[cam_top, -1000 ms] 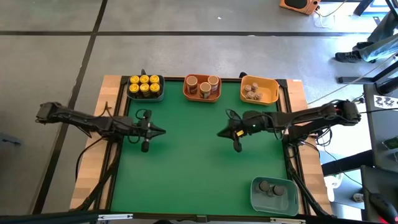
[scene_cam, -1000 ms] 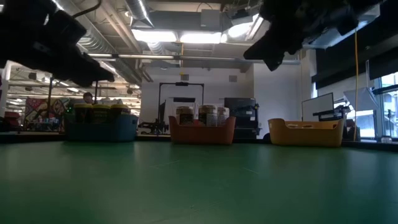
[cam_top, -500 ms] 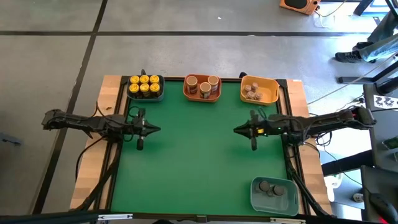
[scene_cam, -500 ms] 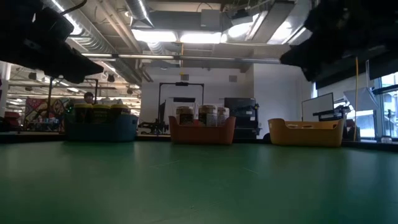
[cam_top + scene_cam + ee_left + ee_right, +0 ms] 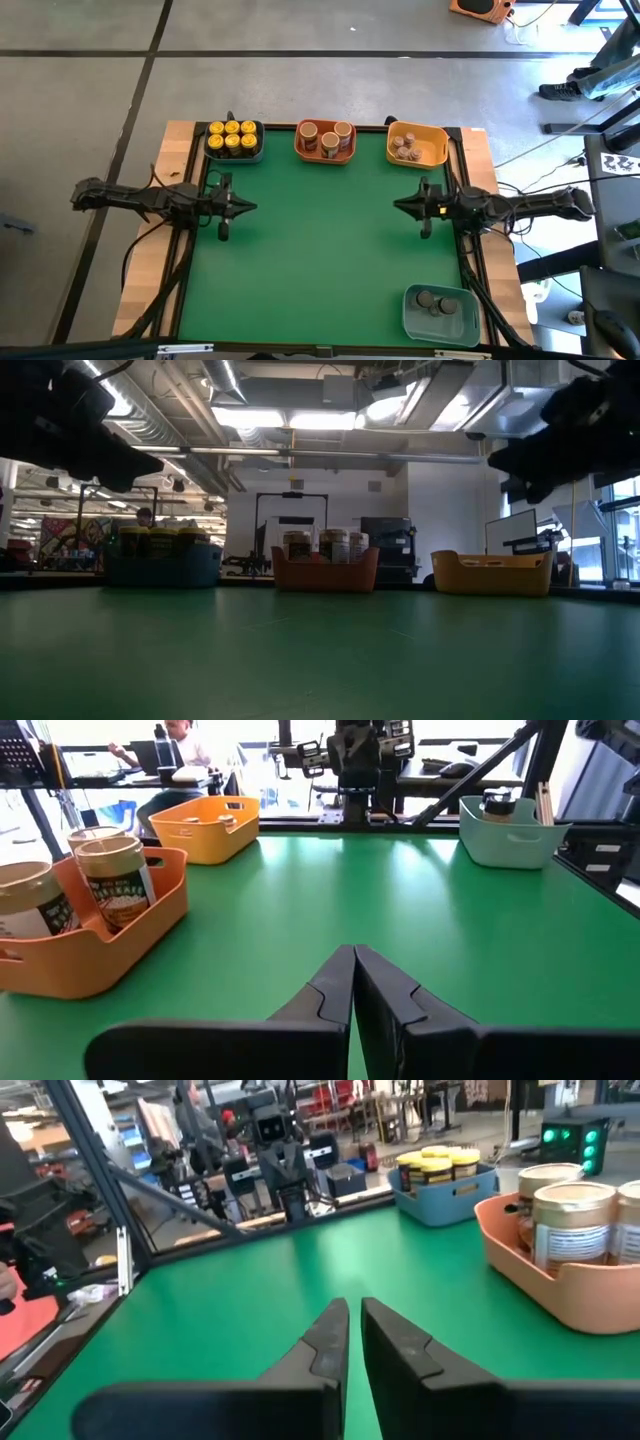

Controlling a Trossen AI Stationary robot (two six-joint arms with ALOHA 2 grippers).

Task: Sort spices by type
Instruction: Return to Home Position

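The spices stand in bins along the table's far edge. Yellow-lidded jars (image 5: 232, 139) fill the blue bin (image 5: 258, 152). Tan-lidded jars (image 5: 326, 135) sit in the orange bin (image 5: 300, 148), and tiny grey-brown jars (image 5: 404, 147) in the yellow bin (image 5: 436, 150). A few more small jars (image 5: 434, 300) lie in a pale bin (image 5: 412, 318) at the near right. My left gripper (image 5: 250, 208) is shut and empty above the mat's left side. My right gripper (image 5: 398, 207) is shut and empty above the mat's right side. Both point level toward the table's middle.
The green mat (image 5: 320, 250) lies bare between the two grippers and toward the near edge. A raised dark frame (image 5: 468, 270) runs around the mat. In the low view both arms (image 5: 85, 435) (image 5: 565, 425) hang well above the mat.
My right gripper has drawn back a long way from the middle toward the table's right edge, levelling out from a downward slant. My left gripper has drawn back a little toward the left edge. No jar or bin has moved.
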